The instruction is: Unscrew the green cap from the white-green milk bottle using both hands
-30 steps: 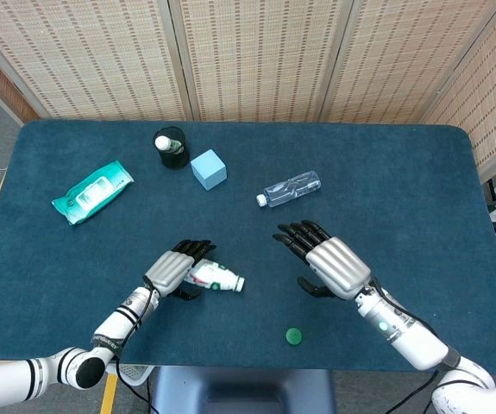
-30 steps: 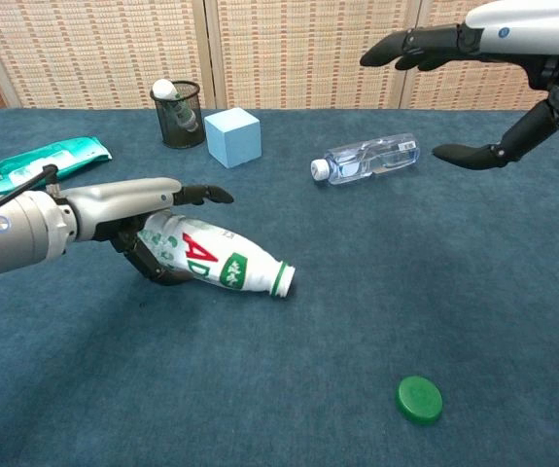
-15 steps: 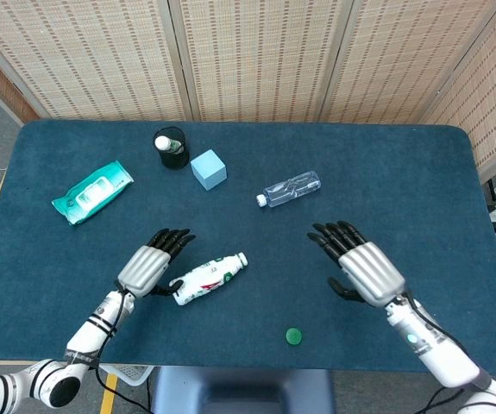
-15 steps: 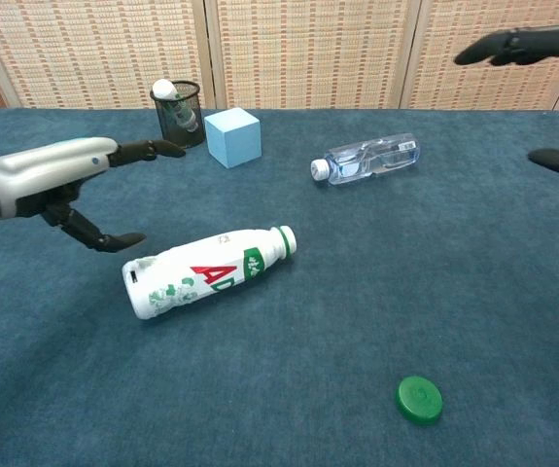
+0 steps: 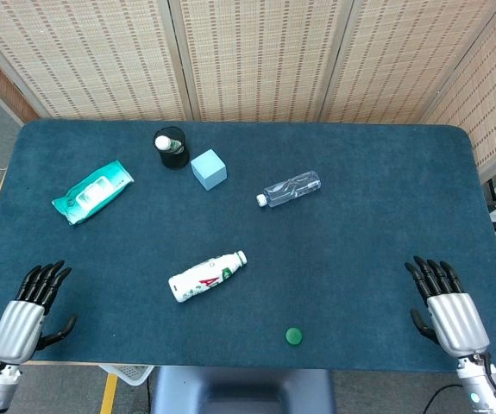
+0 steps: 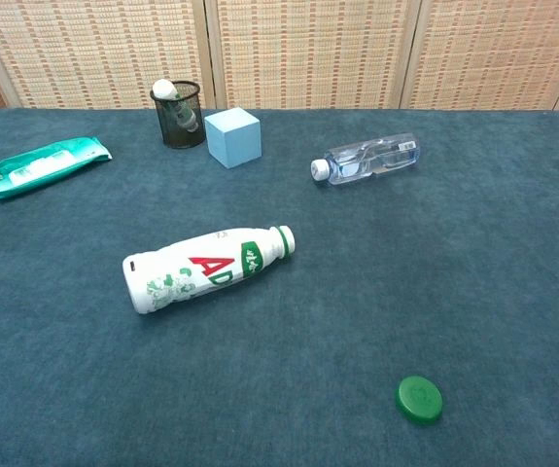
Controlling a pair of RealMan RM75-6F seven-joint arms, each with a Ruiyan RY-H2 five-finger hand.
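The white-green milk bottle (image 5: 206, 277) (image 6: 204, 269) lies on its side near the middle of the blue table, its uncapped neck pointing right. The green cap (image 5: 293, 336) (image 6: 419, 400) lies flat on the table by the front edge, well apart from the bottle. My left hand (image 5: 28, 311) is at the table's front left corner, fingers spread, holding nothing. Over at the front right corner is my right hand (image 5: 444, 310), also spread and empty. Neither hand shows in the chest view.
A clear plastic bottle (image 5: 290, 188) (image 6: 367, 159) lies right of centre. A light blue cube (image 5: 208, 169) (image 6: 232, 136) and a black mesh cup (image 5: 171, 147) (image 6: 178, 113) stand at the back. A green wipes packet (image 5: 92, 191) (image 6: 32, 165) lies at the left.
Both hands have drawn back from the middle to the table's front corners and left the chest view. The left hand let go of the milk bottle, which now lies alone.
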